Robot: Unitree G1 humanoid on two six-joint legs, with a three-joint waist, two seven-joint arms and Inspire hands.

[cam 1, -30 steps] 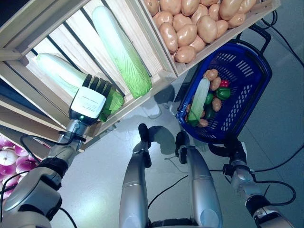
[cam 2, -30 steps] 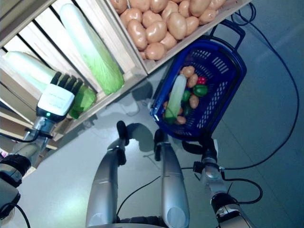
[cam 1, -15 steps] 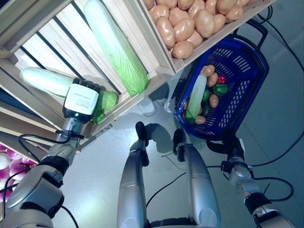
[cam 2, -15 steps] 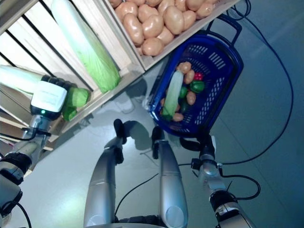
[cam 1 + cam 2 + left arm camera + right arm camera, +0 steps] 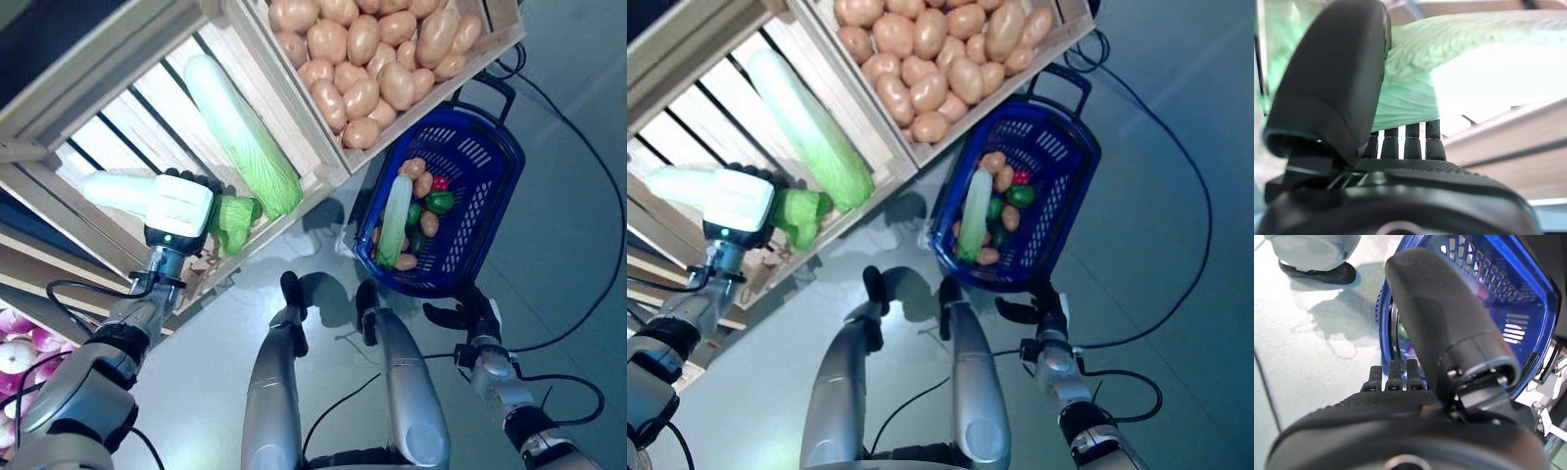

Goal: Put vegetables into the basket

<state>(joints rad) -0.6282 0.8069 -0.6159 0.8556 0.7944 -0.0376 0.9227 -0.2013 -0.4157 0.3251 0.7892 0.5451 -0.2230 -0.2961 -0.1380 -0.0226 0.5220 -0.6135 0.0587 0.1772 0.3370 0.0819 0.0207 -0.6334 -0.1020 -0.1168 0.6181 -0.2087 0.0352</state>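
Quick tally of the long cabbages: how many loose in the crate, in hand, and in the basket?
Loose cabbage in the wooden crate: 1
Held cabbage in the left hand: 1
Basket cabbage in the blue basket: 1
Total: 3

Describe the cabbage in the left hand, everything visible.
The napa cabbage is long, with a pale white stalk end and ruffled light-green leaves. It lies across the lower slatted wooden crate, leafy end at the crate's front edge. The left hand covers its middle, fingers curled round it with the thumb over the leaves, as the left wrist view shows. A second, longer cabbage lies apart in the same crate.
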